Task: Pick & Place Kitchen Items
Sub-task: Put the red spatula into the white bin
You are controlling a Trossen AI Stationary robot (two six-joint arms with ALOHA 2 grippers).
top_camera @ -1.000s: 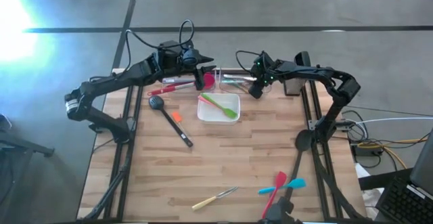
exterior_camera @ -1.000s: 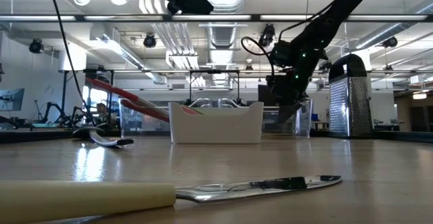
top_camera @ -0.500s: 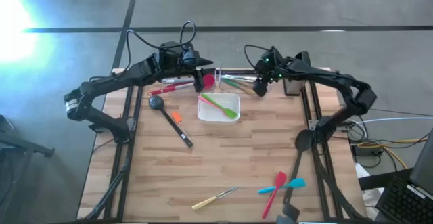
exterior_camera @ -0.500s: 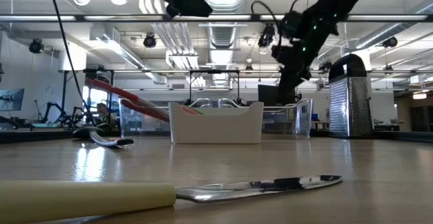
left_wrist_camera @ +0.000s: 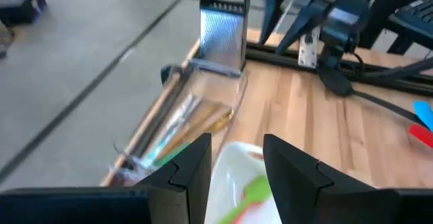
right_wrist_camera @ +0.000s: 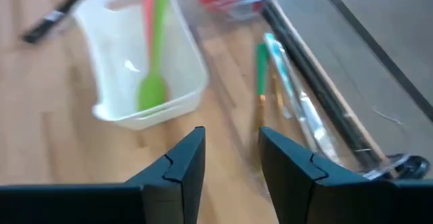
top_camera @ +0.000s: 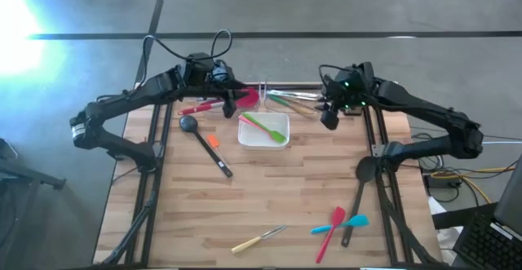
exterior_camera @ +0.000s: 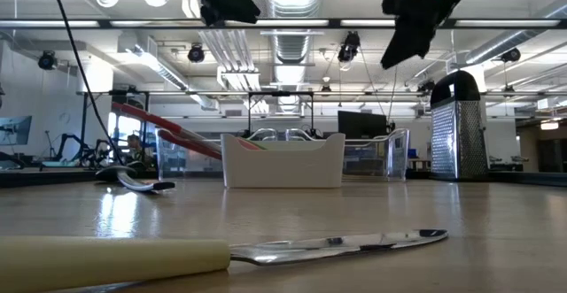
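A white dish (top_camera: 263, 131) at the table's far middle holds a green spatula (right_wrist_camera: 153, 55) and a pink utensil. Behind it a clear bin (top_camera: 290, 98) holds several slim utensils (right_wrist_camera: 291, 95). More kitchen items lie loose on the table: a black ladle (top_camera: 203, 143), red utensils (top_camera: 201, 106), a cream-handled knife (top_camera: 258, 239), and red and blue spatulas (top_camera: 335, 223). My left gripper (left_wrist_camera: 237, 140) hangs open above the dish's far left corner. My right gripper (right_wrist_camera: 231, 132) hangs open, high over the bin's near right side. Nothing is between the fingers of either gripper.
A metal grater (left_wrist_camera: 223, 31) stands at the far right, beside the bin. A second black ladle (top_camera: 360, 184) lies along the right edge. A red utensil head (top_camera: 248, 99) sits just right of my left gripper. Bare wood lies in the table's middle and near left.
My right gripper has risen steeply from the clear bin and drawn back toward the table's right edge, tipping less steeply downward. My left gripper has shifted a little toward the left edge. No utensil has moved.
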